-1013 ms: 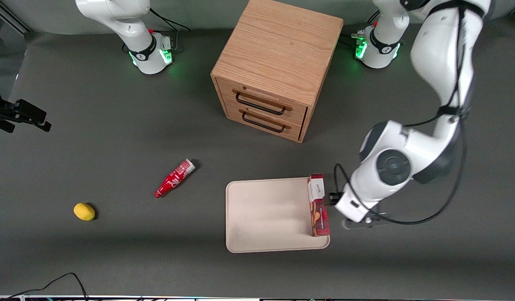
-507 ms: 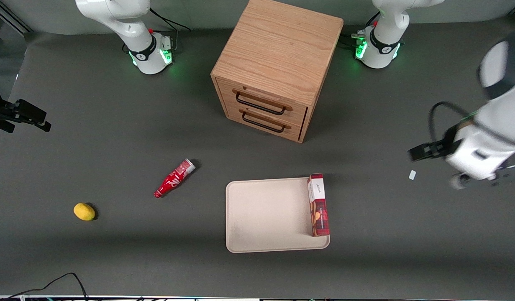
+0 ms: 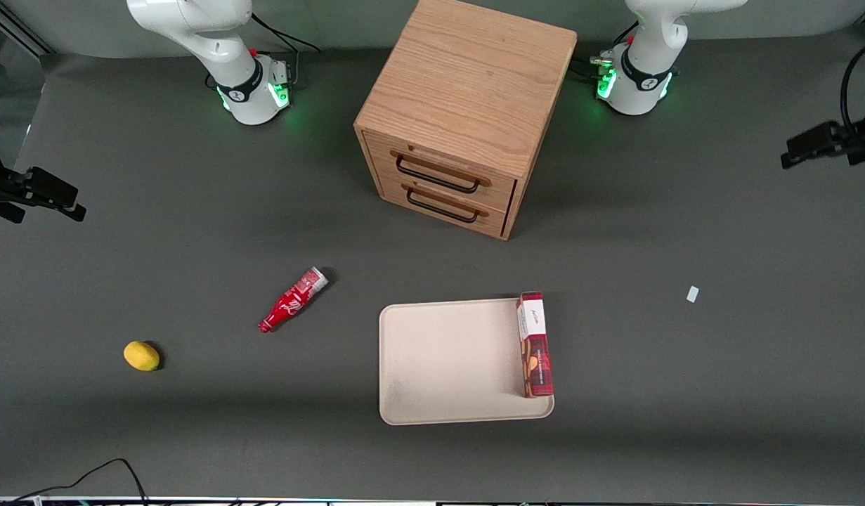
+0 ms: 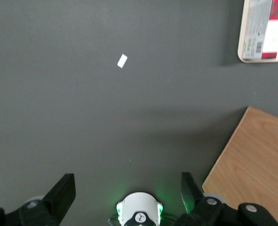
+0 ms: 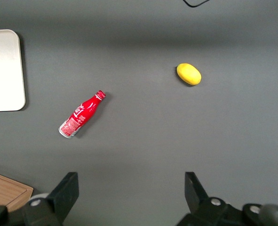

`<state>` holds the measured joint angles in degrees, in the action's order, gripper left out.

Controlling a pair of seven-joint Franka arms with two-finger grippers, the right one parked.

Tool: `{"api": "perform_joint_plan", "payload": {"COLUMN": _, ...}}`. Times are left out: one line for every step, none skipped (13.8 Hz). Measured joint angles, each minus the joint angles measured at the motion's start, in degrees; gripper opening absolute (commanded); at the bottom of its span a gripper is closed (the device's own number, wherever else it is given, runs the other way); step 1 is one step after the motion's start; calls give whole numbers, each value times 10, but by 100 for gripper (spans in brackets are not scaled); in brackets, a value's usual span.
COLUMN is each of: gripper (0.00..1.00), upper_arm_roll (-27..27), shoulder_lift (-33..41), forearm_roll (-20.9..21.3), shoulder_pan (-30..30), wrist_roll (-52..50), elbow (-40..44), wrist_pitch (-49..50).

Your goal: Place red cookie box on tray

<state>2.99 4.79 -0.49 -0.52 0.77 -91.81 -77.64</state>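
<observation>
The red cookie box (image 3: 534, 344) lies flat on the beige tray (image 3: 446, 365), along the tray's edge toward the working arm's end. Its white end panel points toward the drawer cabinet. The left wrist view catches the box's end (image 4: 270, 28) and a corner of the tray (image 4: 244, 52). My left gripper (image 3: 815, 146) hovers far off at the working arm's end of the table, farther from the front camera than the tray. In the left wrist view the gripper (image 4: 127, 190) is open, with only bare table and the arm's base between its fingers.
A wooden two-drawer cabinet (image 3: 467, 116) stands farther from the camera than the tray. A small red bottle (image 3: 293, 299) and a yellow lemon (image 3: 142, 355) lie toward the parked arm's end. A small white scrap (image 3: 693, 294) lies on the mat between tray and gripper.
My gripper has drawn away from the box, swinging toward the working arm's end and farther from the camera. The box has stayed put on the tray.
</observation>
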Motion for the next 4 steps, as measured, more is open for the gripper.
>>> {"api": "perform_joint_plan", "payload": {"gripper": 100, "upper_arm_roll": 4, "shoulder_lift": 16, "forearm_roll": 0, "shoulder_pan": -8, "wrist_roll": 1, "elbow": -16, "wrist_pitch": -3}}
{"api": "perform_joint_plan", "payload": {"gripper": 100, "upper_arm_roll": 5, "shoulder_lift": 23, "forearm_roll": 0, "shoulder_pan": -14, "wrist_roll": 2, "elbow": -22, "wrist_pitch": -3}}
{"api": "perform_joint_plan", "payload": {"gripper": 100, "upper_arm_roll": 5, "shoulder_lift": 24, "forearm_roll": 0, "shoulder_pan": -21, "wrist_roll": 2, "elbow": -21, "wrist_pitch": -3}}
{"api": "perform_joint_plan", "payload": {"gripper": 100, "upper_arm_roll": 5, "shoulder_lift": 22, "forearm_roll": 0, "shoulder_pan": -26, "wrist_roll": 3, "elbow": -21, "wrist_pitch": -4}}
